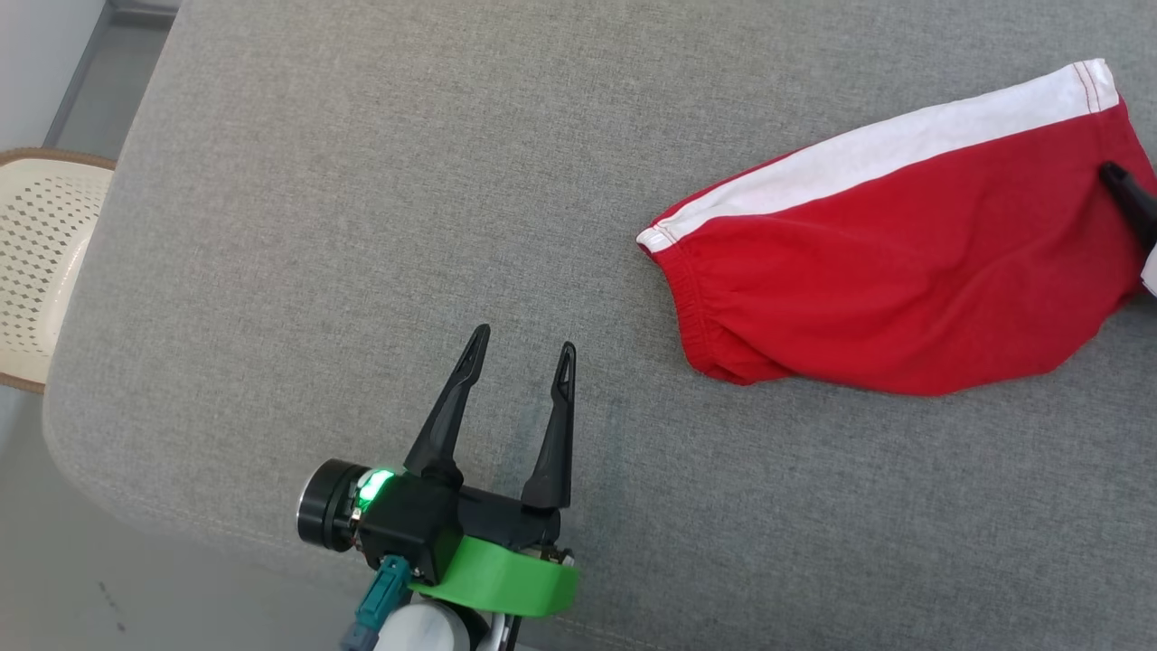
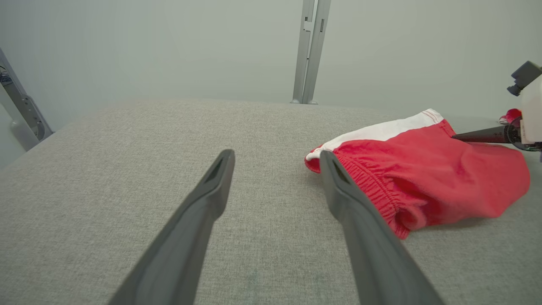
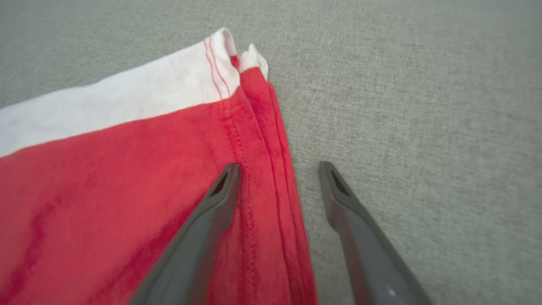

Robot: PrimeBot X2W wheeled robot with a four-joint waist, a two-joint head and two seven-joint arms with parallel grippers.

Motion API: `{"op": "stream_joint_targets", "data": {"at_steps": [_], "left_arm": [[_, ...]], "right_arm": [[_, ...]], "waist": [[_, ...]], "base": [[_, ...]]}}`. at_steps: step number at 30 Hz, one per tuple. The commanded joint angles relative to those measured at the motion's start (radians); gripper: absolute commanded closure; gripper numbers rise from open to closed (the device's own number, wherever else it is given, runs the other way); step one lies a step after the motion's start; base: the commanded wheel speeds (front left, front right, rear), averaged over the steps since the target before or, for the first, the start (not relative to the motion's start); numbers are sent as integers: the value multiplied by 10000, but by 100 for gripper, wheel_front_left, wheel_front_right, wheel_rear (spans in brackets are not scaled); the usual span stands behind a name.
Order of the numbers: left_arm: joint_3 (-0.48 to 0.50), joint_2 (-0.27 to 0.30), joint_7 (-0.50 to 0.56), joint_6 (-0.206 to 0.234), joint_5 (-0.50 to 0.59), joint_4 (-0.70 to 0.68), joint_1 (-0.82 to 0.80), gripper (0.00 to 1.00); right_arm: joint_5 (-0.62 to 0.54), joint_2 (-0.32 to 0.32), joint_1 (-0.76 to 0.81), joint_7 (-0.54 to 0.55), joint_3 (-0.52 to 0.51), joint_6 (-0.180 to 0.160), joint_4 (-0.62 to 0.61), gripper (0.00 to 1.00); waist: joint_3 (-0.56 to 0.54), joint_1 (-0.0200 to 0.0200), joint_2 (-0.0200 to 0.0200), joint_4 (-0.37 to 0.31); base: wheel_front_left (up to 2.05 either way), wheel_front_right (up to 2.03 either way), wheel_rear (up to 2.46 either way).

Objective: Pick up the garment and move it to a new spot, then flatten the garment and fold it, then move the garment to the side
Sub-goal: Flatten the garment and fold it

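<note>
- Head view: the red garment (image 1: 904, 262) with a white stripe lies on the grey bench (image 1: 362, 181), toward its right side. A cream perforated plastic item (image 1: 36, 262) stands off the bench's left edge. Nothing lies between the left gripper (image 1: 522, 342) and the garment. This gripper sits low over the near bench, well apart from the cloth, fingers spread wide. One dark finger (image 1: 1128, 192) of the right arm reaches onto the garment's far right end.
- Left wrist view: the left gripper (image 2: 276, 156) points across bare bench toward a metal post (image 2: 311, 51). The garment (image 2: 432, 178) lies to the right.
- Right wrist view: the right gripper (image 3: 280, 167) angles down at the garment's (image 3: 127, 169) stitched hem. Its fingers are apart, one over red cloth, the other over bench (image 3: 423, 106).
</note>
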Motion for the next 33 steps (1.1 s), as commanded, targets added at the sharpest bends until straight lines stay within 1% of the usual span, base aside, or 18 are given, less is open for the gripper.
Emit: {"op": "stream_joint_targets", "data": {"at_steps": [1, 3, 7, 13, 19, 22, 27, 29, 33], "left_arm": [[-6, -9, -21, 56, 111, 38, -193, 0], [-6, -9, -21, 76, 156, 73, -235, 0], [85, -8, -21, 39, 260, 144, -279, 0], [311, -4, -21, -136, 559, 265, -221, 0], [454, 1, -22, -331, 864, 363, -133, 0], [529, 0, -22, -432, 975, 402, -61, 0], [590, 0, -22, -554, 1073, 464, -48, 0], [589, 0, -22, -567, 1089, 497, -31, 0], [596, 0, -22, -619, 1067, 627, 69, 0]], "right_arm": [[103, 132, 55, 157, 185, -5, 49, 100], [218, 166, 84, 146, 296, -7, 4, 100], [329, 153, 71, -213, 461, -14, -142, 100], [558, -29, 241, -612, 670, -16, -447, 100], [751, -512, 531, -920, 625, -14, -534, 100], [504, -835, 534, -1080, 669, -14, -537, 100], [102, -978, 239, -1209, 738, -13, -671, 100], [-178, -916, 90, -1267, 795, -13, -768, 100], [-843, -558, -285, -1137, 899, -13, -1293, 100]], "waist": [[61, 0, 0, -32], [85, 0, 0, -101], [26, 0, 0, -415], [-264, 0, 0, -1325], [-545, 0, 0, -2157], [-600, 0, 0, -2447], [-645, 0, 0, -2683], [-692, 0, 0, -2733], [-965, 0, 0, -2787]], "base": [[0, 0, 0], [0, 0, 0], [0, 0, 0], [0, 0, 0], [0, 0, 0], [0, 0, 0], [0, 0, 0], [0, 0, 0], [0, 0, 0]]}}
